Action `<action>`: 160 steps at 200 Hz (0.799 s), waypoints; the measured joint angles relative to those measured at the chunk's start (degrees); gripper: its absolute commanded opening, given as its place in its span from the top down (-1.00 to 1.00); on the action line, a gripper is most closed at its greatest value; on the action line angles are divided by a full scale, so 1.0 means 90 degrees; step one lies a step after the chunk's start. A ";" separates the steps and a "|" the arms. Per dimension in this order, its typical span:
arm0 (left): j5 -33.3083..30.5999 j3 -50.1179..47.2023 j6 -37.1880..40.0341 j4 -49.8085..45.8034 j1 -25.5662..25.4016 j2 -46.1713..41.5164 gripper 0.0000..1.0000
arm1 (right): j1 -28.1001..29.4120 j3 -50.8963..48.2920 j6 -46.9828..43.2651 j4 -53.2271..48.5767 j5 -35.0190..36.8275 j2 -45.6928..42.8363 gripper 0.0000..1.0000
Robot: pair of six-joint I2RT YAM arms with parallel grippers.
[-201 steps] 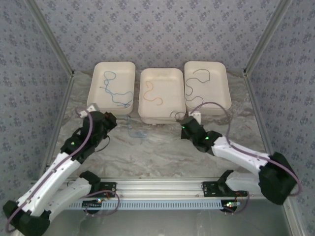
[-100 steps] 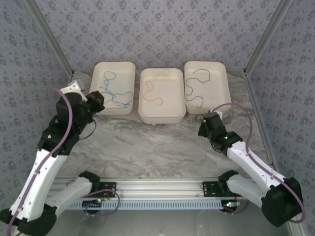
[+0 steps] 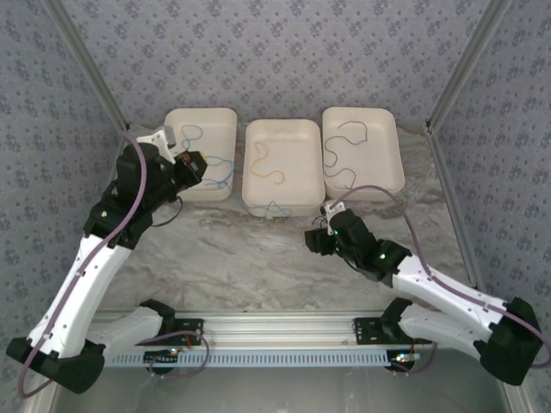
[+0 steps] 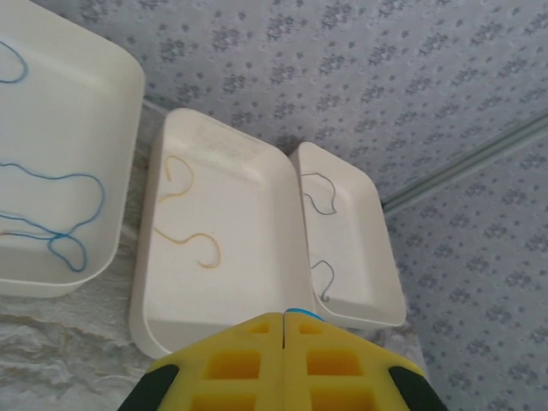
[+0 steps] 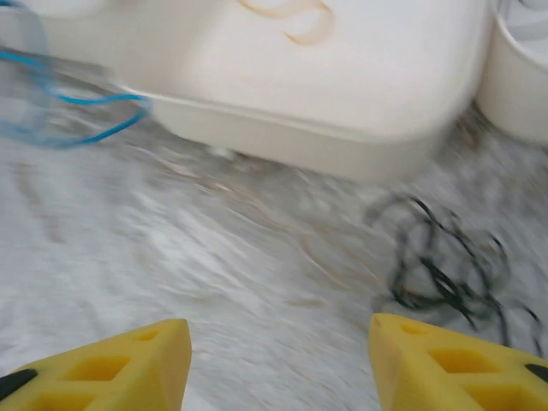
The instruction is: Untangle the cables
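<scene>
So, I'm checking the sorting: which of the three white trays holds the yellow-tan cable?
The middle tray: its yellow-tan cable lies alone in it. The left tray holds a blue cable, the right tray a black cable.

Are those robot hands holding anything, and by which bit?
The left end effector pinches a blue cable at its fingertips; which stretch of it cannot be told. The right end effector is open and empty.

Three trays point(image 3: 280, 126) — cables point(image 3: 257, 157) inside.
</scene>
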 measured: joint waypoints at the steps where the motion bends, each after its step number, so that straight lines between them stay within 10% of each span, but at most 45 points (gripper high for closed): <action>1: 0.0029 0.0002 0.0000 0.0012 0.0000 0.0015 1.00 | 0.0007 0.0000 -0.0019 0.0017 -0.0007 -0.0015 -0.22; 75: 0.0408 -0.1362 -0.0284 0.0236 0.0007 -0.0160 1.00 | 0.0114 0.0000 -0.0833 0.0809 -0.0629 0.0304 -0.27; 160: -0.0005 -0.3776 -0.0447 0.0151 0.0763 -0.1073 1.00 | 0.1154 0.1154 -0.1202 0.1523 -0.0942 0.3337 -0.24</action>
